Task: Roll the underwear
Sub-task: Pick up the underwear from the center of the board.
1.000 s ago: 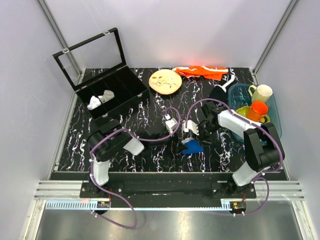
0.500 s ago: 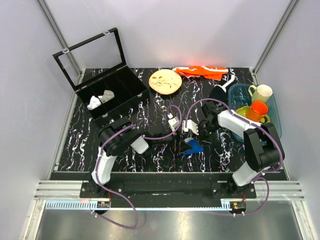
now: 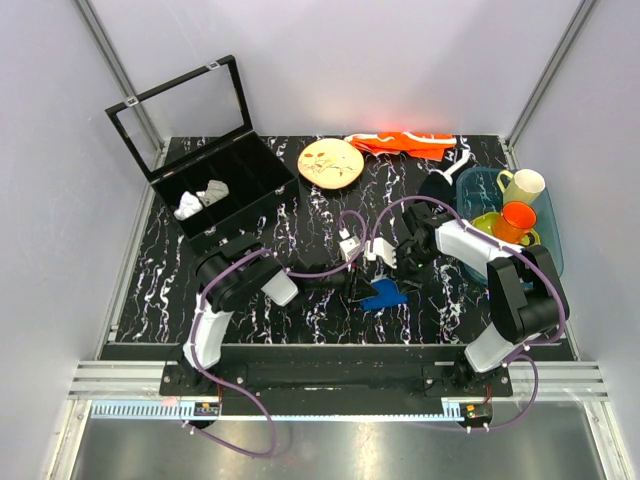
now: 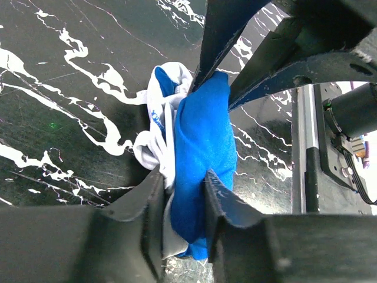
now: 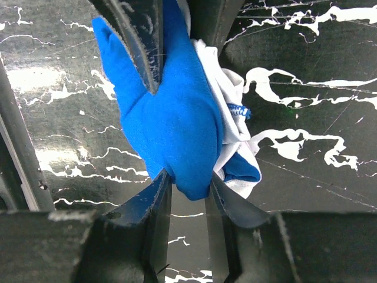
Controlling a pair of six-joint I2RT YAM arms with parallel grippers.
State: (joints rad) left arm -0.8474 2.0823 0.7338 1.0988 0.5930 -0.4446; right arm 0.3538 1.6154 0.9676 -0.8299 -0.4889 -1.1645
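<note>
While both arms reach in toward the near middle of the table [image 3: 290, 215], the underwear [image 3: 383, 293] lies there on the black marbled top as a bunched blue bundle between the two grippers.

Left gripper [image 3: 362, 288]: comes in from the left. In its wrist view the fingers [image 4: 150, 206] are closed on the near end of the bundle [image 4: 200, 153], with blue fabric pinched between them. White waistband folds with blue lettering bulge out on the left side of the bundle.

Right gripper [image 3: 388, 278]: comes in from the far right. In its wrist view the fingers [image 5: 227, 206] are likewise clamped on the blue fabric [image 5: 171, 118], with the white waistband spilling out to the right. The opposite gripper's fingers bite the other end of the bundle in each wrist view.

Surroundings:
- An open-lidded black box [image 3: 225, 190] at far left holds white cloth pieces [image 3: 200, 198].
- A wooden plate [image 3: 331, 163] sits at far centre, and an orange cloth [image 3: 405, 143] lies just right of it.
- A blue tub [image 3: 475, 185] at right holds a yellow cup [image 3: 524, 185] and an orange cup [image 3: 517, 220].
</note>
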